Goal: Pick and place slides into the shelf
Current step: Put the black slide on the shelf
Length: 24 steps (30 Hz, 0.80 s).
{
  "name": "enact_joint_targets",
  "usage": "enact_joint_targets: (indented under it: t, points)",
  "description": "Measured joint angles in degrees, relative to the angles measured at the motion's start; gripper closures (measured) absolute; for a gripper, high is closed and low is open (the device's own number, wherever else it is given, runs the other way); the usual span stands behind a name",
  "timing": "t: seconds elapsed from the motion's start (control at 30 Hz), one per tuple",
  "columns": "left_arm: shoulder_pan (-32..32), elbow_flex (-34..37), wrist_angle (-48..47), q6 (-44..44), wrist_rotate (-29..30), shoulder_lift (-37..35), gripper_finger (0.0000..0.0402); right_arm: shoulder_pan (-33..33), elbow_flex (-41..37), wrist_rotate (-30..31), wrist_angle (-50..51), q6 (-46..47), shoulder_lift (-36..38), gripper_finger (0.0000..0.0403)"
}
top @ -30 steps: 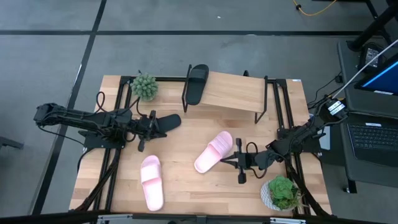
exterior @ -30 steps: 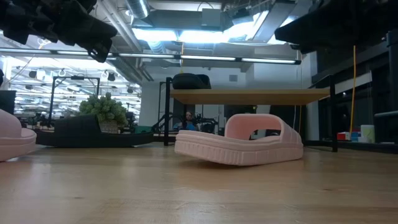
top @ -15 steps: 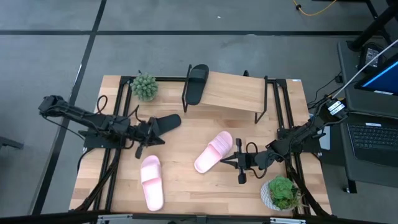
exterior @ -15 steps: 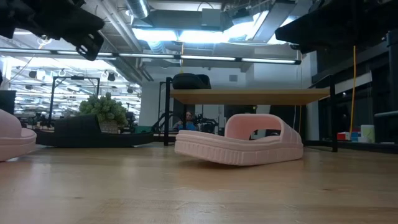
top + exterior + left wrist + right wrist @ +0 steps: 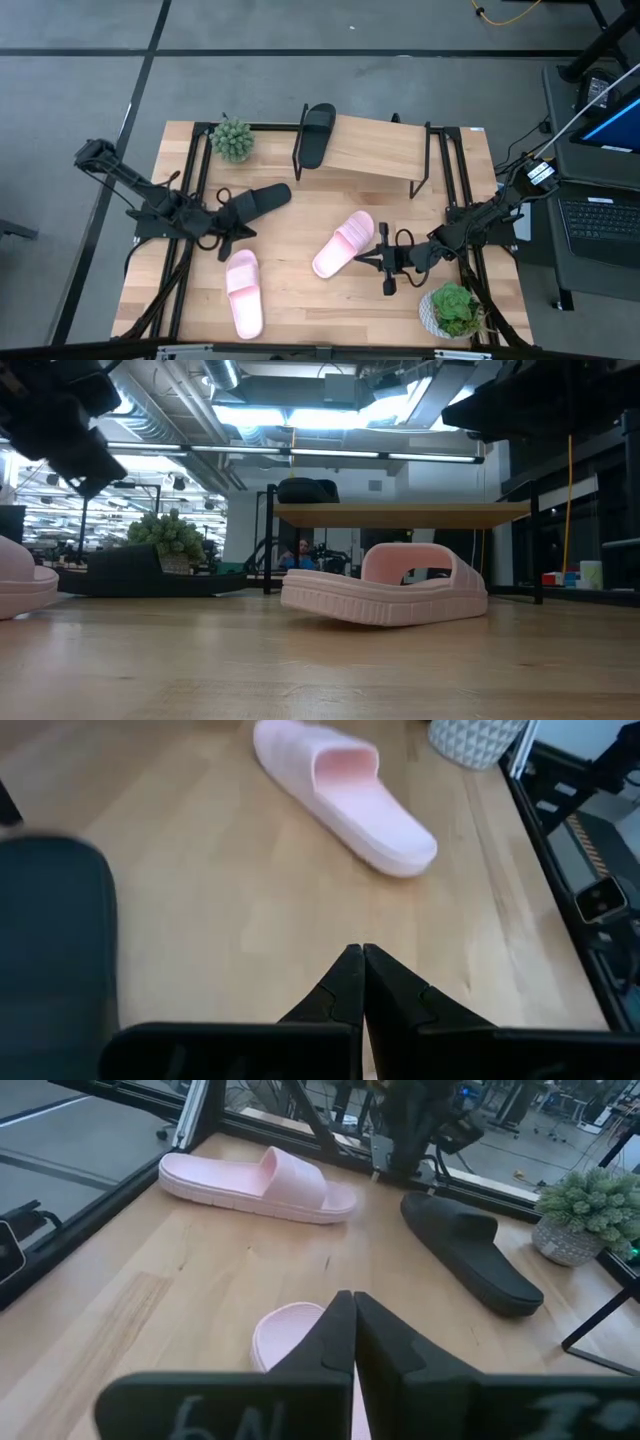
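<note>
Pale wooden tabletop (image 5: pixel 300 300) under me — my left gripper (image 5: pixel 226 226) hangs pressed together beside one plain black slide (image 5: pixel 262 199). My right gripper (image 5: pixel 380 258), also pressed together, sits by a ribbed pink slide (image 5: pixel 343 243); another pink one (image 5: pixel 243 293) lies apart. The plank-topped shelf (image 5: pixel 375 148) carries the second black slide (image 5: pixel 317 134) — no writing readable.

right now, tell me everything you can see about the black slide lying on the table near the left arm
The black slide is a plain, matte open-toe sandal with one broad strap over a flat sole, rubbery or foam-like by its look. It lies sole-down on the wooden tabletop, angled, left of centre, in front of the shelf and not on it. The left gripper, shut, is close beside its nearer end, apparently not gripping it. The right wrist view shows it whole.
</note>
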<state>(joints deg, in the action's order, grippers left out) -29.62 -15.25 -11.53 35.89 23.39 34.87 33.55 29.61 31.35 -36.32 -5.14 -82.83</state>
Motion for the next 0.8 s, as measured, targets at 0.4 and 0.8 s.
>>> enact_joint_targets:
  t: [0.4, 0.8]
  points:
    - [-2.81, 0.00, -9.28, 10.61, 3.13, 0.00, 0.0402, -4.87, 0.00, -0.04, 2.16, 1.90, -0.07, 0.0396]
    - [-2.76, 0.00, -11.12, 14.90, 5.93, -0.02, 0.0401, -4.95, 0.00, -0.09, 2.00, 1.64, -0.07, 0.0396]
